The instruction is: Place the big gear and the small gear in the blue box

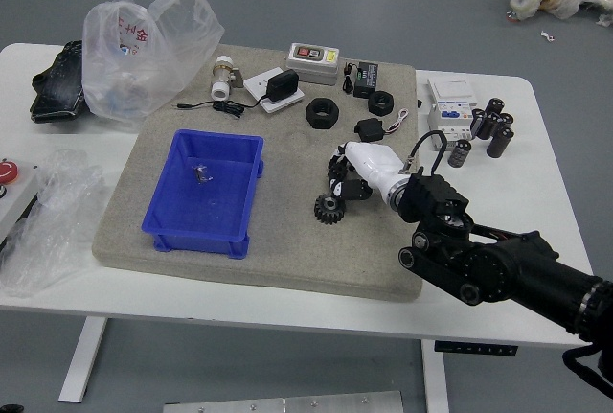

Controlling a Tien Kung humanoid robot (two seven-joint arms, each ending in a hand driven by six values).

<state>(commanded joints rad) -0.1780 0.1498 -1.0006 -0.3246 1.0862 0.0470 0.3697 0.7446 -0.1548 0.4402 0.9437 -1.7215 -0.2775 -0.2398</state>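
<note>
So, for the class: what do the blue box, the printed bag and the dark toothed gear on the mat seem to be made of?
Blue box: smooth, hard plastic, judging by its even colour and crisp rim. Printed bag: thin plastic film, see-through and crinkled. Gear: dark plastic or coated metal; its look leaves either possible.

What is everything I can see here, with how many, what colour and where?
Table: 1, white, middle
Mat: 1, beige, on table
Open box: 1, blue, mat's left
Metal piece: 1, silvery, in box
Gear: 1 plainly visible, black, beside hand
Thick rings: 2, black, mat's far part
Button box: 1, grey, mat's far edge
Plug adapter: 1, black, mat's far part
Carton: 1, white, table's right
Cylinders: several, black, beside carton
Plastic bags: 3, whitish, two left, one on floor
Pouch: 1, black, far left
Red button: 1, left edge
Robot's right arm and hand: 1 each, black, hand partly white, from right
</note>
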